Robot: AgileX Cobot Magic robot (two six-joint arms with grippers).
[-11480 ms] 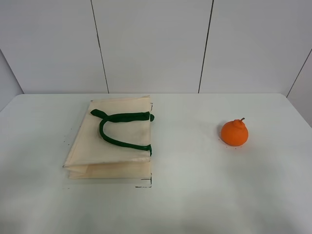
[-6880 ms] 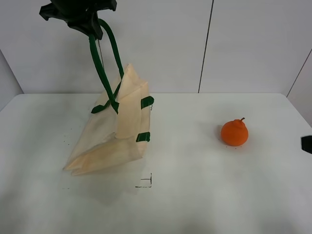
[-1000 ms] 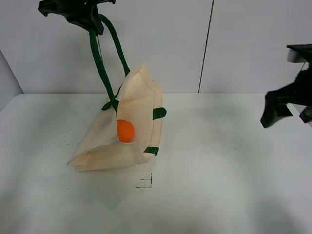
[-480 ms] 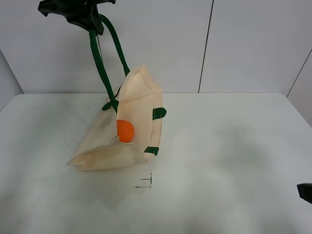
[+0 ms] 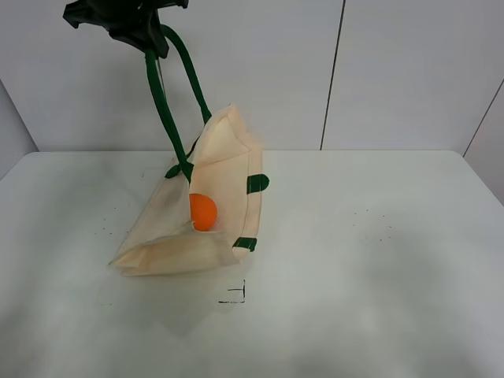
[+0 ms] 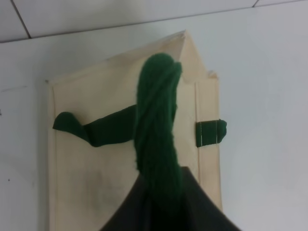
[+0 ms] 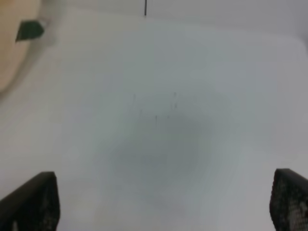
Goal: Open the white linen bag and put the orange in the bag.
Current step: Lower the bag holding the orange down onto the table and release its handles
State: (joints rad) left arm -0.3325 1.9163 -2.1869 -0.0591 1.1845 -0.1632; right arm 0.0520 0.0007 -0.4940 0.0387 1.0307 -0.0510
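Note:
The white linen bag (image 5: 220, 169) stands half raised on the table, its mouth held open. My left gripper (image 5: 142, 35) is high above it, shut on the dark green strap handles (image 5: 161, 110). The orange (image 5: 203, 212) lies inside the bag, showing through the opening. In the left wrist view the twisted green strap (image 6: 156, 120) runs up from the bag (image 6: 91, 173) into my left gripper (image 6: 161, 195). My right gripper (image 7: 161, 207) is open and empty over bare table, with its fingertips (image 7: 36, 199) far apart. It is out of the exterior high view.
A small black corner mark (image 5: 236, 295) is on the white table (image 5: 370, 260) in front of the bag. In the right wrist view the bag's edge (image 7: 12, 57) and a green tab (image 7: 30, 30) show far off. A wall stands behind the table.
My right arm has drawn back to the right and left the exterior high view. The bag has been half raised, the orange has gone from the table into it, and my left gripper has moved higher.

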